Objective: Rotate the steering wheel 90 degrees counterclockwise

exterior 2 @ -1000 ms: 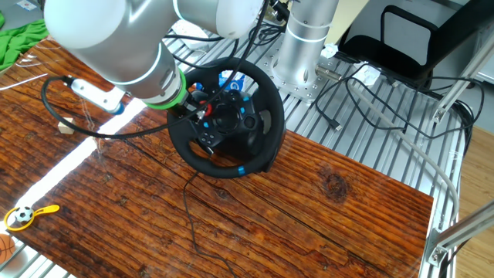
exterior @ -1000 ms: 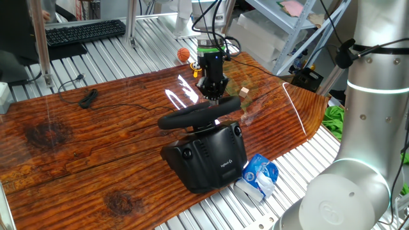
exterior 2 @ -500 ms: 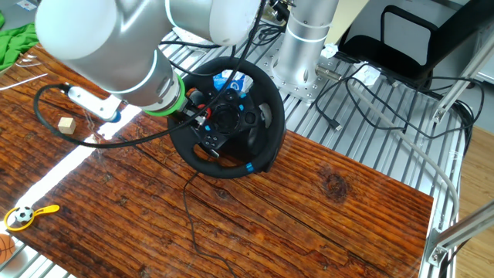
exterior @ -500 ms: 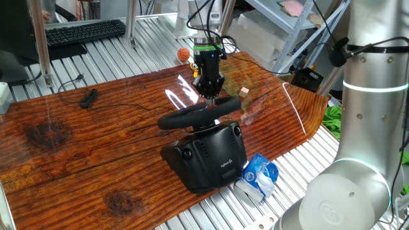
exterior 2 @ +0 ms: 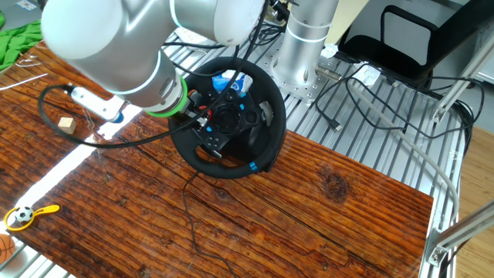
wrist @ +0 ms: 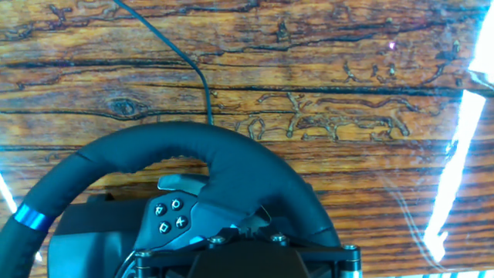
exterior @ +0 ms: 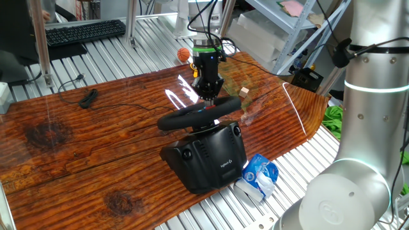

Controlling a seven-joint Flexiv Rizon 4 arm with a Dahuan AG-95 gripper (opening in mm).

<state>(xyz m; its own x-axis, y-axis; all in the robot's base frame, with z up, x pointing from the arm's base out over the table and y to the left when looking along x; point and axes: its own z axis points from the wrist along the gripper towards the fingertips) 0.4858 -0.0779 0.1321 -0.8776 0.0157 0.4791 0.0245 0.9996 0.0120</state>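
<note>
A robotics lab: metal shelving (exterior: 281,32), loose cables (exterior 2: 363,100), keyboard (exterior: 83,30).

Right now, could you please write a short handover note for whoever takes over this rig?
Hand: down at the top of the steering wheel rim; it is shut on the rim.
Wheel: mounted on its black base near the table edge, a crumpled blue and white packet beside it.
Blue stripe: at the lower right of the rim in the other fixed view, so the wheel looks partly turned.
Left: finish the 90 degree counterclockwise turn, then let go and lift away.
</note>
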